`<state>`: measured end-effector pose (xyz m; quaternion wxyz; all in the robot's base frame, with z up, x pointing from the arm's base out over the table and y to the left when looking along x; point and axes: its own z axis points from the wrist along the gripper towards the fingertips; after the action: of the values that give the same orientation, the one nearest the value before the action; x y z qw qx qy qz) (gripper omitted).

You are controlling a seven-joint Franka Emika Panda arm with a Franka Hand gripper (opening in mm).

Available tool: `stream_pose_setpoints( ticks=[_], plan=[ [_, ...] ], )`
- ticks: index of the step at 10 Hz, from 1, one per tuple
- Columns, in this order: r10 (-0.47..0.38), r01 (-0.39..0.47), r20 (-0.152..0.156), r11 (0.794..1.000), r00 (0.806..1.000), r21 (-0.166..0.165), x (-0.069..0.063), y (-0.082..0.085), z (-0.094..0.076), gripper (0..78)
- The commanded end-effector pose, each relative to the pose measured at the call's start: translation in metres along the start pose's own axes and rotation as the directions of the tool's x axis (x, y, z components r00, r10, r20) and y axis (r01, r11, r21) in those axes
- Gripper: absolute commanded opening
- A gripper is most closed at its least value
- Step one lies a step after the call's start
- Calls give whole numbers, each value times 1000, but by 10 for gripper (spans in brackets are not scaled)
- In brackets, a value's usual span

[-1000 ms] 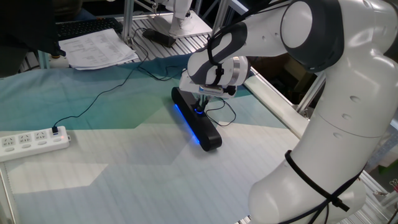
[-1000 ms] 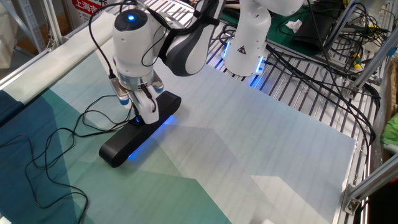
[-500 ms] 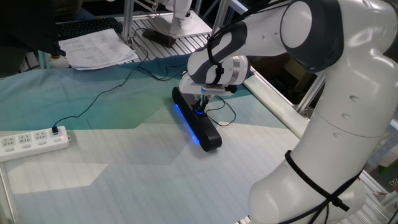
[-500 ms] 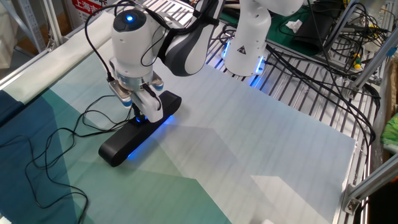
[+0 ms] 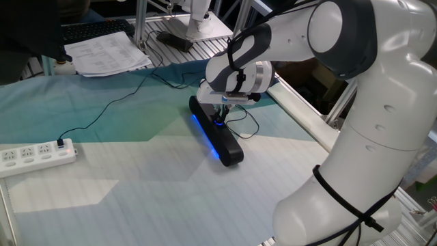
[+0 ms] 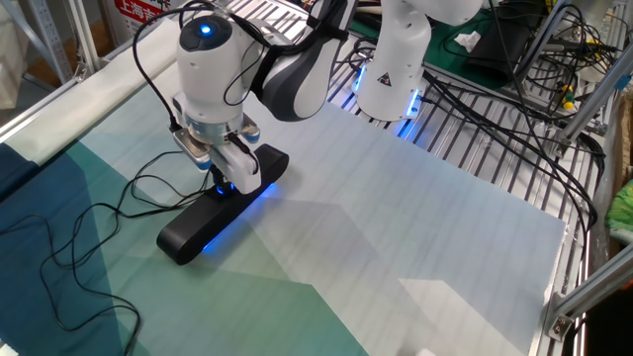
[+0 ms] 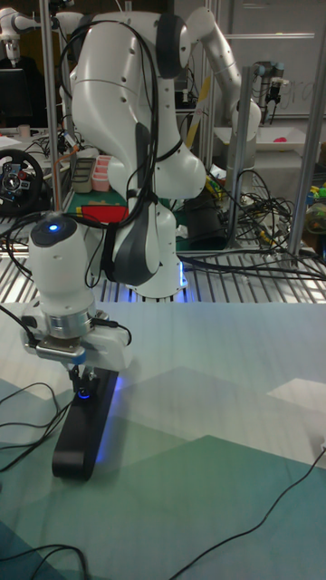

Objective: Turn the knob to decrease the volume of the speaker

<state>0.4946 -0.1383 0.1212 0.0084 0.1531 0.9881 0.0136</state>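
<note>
Speaker [image 5: 217, 134]: long black bar, flat on tabletop [image 5: 136, 198], blue strip lit along side. Knob [image 7: 83, 392]: blue-ringed, mid-bar.

surface [image 5: 136, 198]: covered in cloth of teal and pale patches | speaker [image 5: 214, 132] lies flat near the middle (blue strip lit along one side) | its thin black cable [image 5: 116, 101] trails across the cloth | white power strip [image 5: 35, 156] rests near one edge
</note>
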Motion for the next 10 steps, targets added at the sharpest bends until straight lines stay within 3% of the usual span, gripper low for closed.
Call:
stream_pose_setpoints(
  ticks=[1,6,10],
  plan=[
    [-77,77,-6,997,997,4,1,2,-3,11],
    [-72,72,7,997,997,29,1,3,-4,11],
    [-65,65,7,997,998,31,1,3,-4,11]
  ],
)
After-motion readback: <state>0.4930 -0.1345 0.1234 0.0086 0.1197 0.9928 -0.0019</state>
